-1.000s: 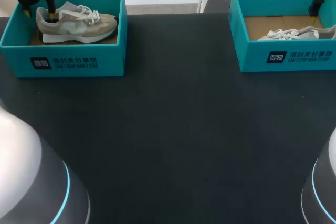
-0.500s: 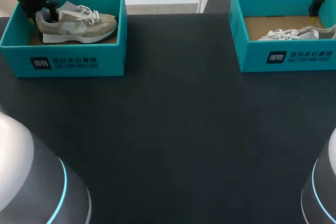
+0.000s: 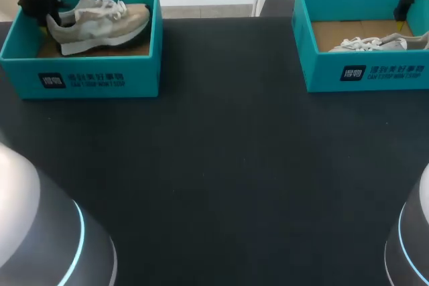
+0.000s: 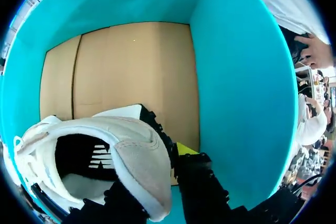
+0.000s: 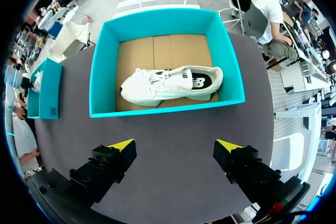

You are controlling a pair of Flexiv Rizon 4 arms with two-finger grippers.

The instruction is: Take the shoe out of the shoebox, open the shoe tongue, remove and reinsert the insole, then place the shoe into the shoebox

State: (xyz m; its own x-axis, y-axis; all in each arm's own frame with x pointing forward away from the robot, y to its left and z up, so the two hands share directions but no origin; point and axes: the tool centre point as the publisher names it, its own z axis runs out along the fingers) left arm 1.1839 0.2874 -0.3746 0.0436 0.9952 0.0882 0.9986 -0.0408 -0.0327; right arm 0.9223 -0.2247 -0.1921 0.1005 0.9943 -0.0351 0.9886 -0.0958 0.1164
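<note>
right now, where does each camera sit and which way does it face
Head: above and behind, looking down on the table; both arm bases show.
Left wrist: on the left arm, looking into the left shoebox; left pincer shut on the beige shoe.
Right wrist: above the right shoebox, facing down; right pincer open.
Head and right wrist share the white shoe.

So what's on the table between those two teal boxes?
Nothing. In the head view the dark table is bare between the left box and the right box.
</note>
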